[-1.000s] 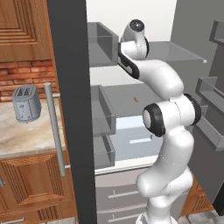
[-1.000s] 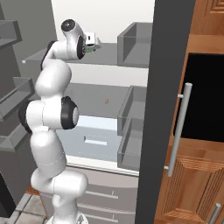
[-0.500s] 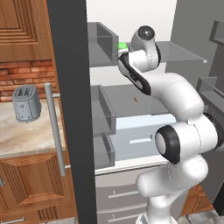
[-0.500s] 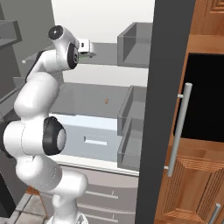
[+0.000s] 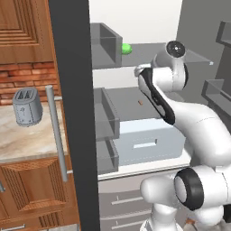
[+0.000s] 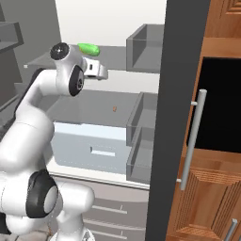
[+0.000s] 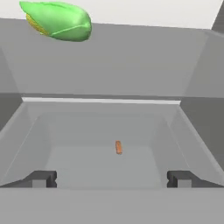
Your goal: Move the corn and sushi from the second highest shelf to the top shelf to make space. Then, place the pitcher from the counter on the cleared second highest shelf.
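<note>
The corn (image 5: pixel 127 48) lies on the top shelf (image 5: pixel 180 53) of the open fridge, toward the back left. In the right base view the corn (image 6: pixel 89 49) shows as a bright green elongated piece just above and behind the arm's wrist. In the hand view the corn (image 7: pixel 57 20) sits at the upper left on the top shelf (image 7: pixel 131 61), with a bit of yellow kernel showing at its left end.

The sushi (image 5: pixel 140 102) rests on the second highest shelf (image 5: pixel 135 97), a tiny reddish-brown morsel near the shelf's middle. It appears in the right base view as well (image 6: pixel 114 109), and in the hand view (image 7: pixel 118 147) it lies low and centred, beyond the front edge of the shelf above it.

The tool (image 7: pixel 112 178) is open and holds nothing: its 2 dark fingertips (image 7: pixel 41 178) stand wide apart at the bottom of the hand view, with the sushi lying between them farther in. In the right base view the tool (image 6: pixel 96 70) sits at the front of the fridge, just below the level of the top shelf, apart from the corn.

A white drawer (image 5: pixel 146 140) lies beneath the second highest shelf. On the desk (image 5: pixel 22 137) left of the fridge door stands a grey toaster (image 5: pixel 27 106).
</note>
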You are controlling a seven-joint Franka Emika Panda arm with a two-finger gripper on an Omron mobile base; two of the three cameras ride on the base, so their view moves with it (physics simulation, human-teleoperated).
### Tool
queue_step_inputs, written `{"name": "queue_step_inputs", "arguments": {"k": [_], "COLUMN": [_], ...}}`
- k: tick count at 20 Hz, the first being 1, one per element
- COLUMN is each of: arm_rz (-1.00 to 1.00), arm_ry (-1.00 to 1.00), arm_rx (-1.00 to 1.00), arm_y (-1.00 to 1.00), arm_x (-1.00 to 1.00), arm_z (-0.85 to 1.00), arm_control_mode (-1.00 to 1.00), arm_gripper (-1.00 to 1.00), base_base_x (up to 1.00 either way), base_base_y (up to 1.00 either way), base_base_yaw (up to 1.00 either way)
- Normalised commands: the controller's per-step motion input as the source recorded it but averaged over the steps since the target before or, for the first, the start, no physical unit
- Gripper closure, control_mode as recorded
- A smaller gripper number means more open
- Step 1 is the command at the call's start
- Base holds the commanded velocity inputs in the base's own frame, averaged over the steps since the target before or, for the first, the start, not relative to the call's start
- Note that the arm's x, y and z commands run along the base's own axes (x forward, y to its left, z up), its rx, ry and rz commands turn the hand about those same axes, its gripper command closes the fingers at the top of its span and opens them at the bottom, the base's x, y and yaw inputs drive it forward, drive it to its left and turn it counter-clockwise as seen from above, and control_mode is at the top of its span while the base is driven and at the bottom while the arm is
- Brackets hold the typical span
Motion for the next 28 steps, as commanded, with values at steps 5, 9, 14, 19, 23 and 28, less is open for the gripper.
{"name": "queue_step_inputs", "arguments": {"k": [5,9,14,19,23,28], "arm_rz": [-0.03,-0.03,0.0,0.0,0.0,0.0], "arm_ry": [0.06,0.15,0.17,0.09,0.02,0.0], "arm_rx": [0.03,0.03,0.0,0.0,0.0,0.0], "arm_y": [-0.14,-0.01,-0.08,-0.14,-0.03,0.0], "arm_x": [-0.65,-0.17,0.22,0.33,0.39,0.33], "arm_z": [-0.97,-0.64,-0.03,-0.11,-0.44,-0.48], "arm_control_mode": [-1.0,-1.0,-1.0,-1.0,-1.0,-1.0], "arm_gripper": [-1.0,-1.0,-1.0,-1.0,-1.0,-1.0], "base_base_x": [0.0,0.0,0.0,0.0,0.0,0.0], "base_base_y": [0.0,0.0,0.0,0.0,0.0,0.0], "base_base_yaw": [0.0,0.0,0.0,0.0,0.0,0.0]}}
